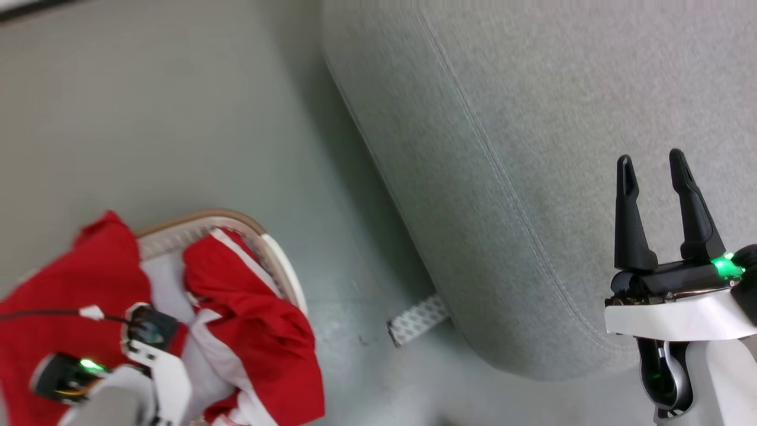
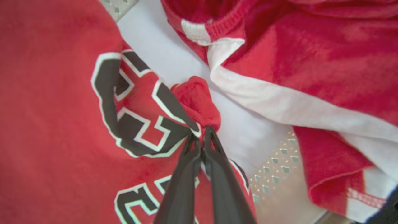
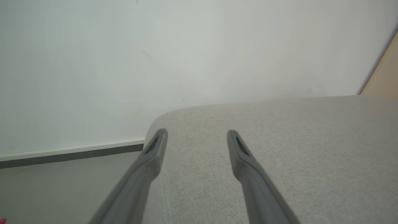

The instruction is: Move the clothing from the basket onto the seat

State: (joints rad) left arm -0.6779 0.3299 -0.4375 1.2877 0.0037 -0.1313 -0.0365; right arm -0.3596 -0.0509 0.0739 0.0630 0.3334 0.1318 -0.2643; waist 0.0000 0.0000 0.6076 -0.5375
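Two red garments with white trim lie in the basket (image 1: 204, 220), which stands on the floor (image 1: 148, 118) near the seat's rounded corner. The jersey (image 2: 62, 140), with black white-outlined characters, spreads over the basket's left side. The second garment (image 1: 254, 319) is bunched on the right side and spills over the rim. Between them a pale pad (image 2: 161, 53) shows inside the basket.

The left arm reaches down into the basket from the lower left of the head view, wrist bent over the cloth. The left gripper (image 2: 200, 132) has its two fingers pressed together on a raised fold of the jersey just beside the lettering.

The one seat (image 1: 562, 118), light grey with a stitched seam, lies to the right of the basket. The right arm is held over it, and the right gripper (image 1: 650, 158) points upward in the head view, its two fingers spread apart with nothing between them. A small patterned strip (image 1: 417, 319) pokes out from under the seat's edge.
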